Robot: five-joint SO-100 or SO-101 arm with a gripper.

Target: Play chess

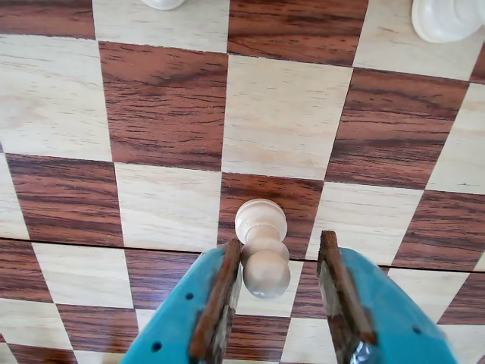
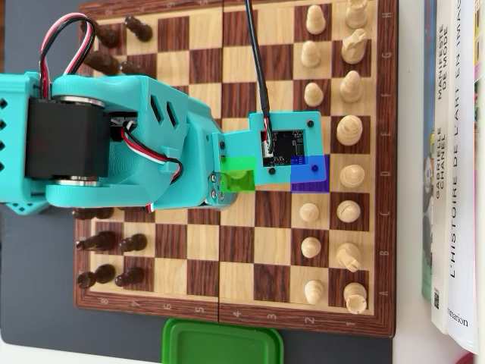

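**Arm stretched over the board, pawn between the jaws**

In the overhead view the teal arm lies across the chessboard, reaching from the left edge toward the right, its wrist camera board over the middle ranks. A black cable runs up from it and off the top of the frame. Dark pieces stand along the left side, light pieces in 2 columns on the right. A green lid sits just below the board, and books lie at the far right.

In the wrist view the gripper points down at the board with its 2 fingers parted. A light pawn stands between them, touching the left finger, with a clear gap to the right one. The jaws are apart, not clamped on it. The pawn's base sits on a dark square, and it looks tilted toward the camera. 2 more light pieces show at the top edge.
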